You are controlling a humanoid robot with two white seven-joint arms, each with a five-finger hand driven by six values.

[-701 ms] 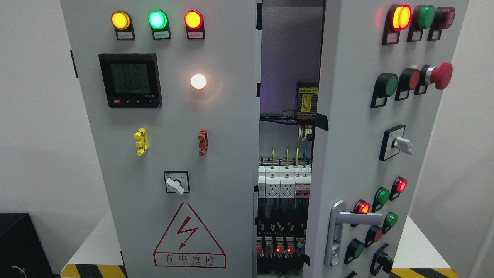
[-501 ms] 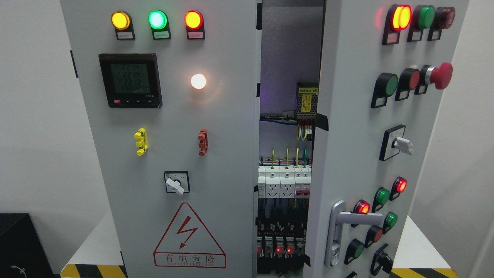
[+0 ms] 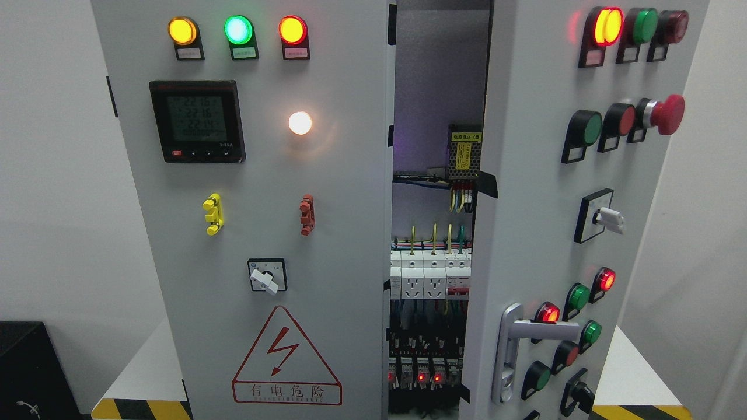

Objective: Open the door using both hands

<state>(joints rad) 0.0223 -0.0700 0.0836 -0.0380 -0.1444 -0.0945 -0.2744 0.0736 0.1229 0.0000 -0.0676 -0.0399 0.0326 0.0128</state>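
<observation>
A grey electrical cabinet fills the head view. Its left door (image 3: 262, 204) stands flat and shut, with lit lamps, a digital meter (image 3: 196, 121) and a red hazard triangle. The right door (image 3: 537, 192) is swung partly outward, with a chrome lever handle (image 3: 513, 344) low on its inner edge. Between the doors a gap (image 3: 435, 233) shows breakers, sockets and wiring inside. Neither of my hands nor either arm shows anywhere in the picture.
The cabinet stands on a white platform (image 3: 140, 367) edged with yellow-black hazard tape. A black box (image 3: 29, 367) sits at the lower left. White walls lie on both sides. A red mushroom button (image 3: 665, 114) and knobs stick out of the right door.
The right door has edged a hair further outward; the meter digits have changed. Nothing else has moved.
</observation>
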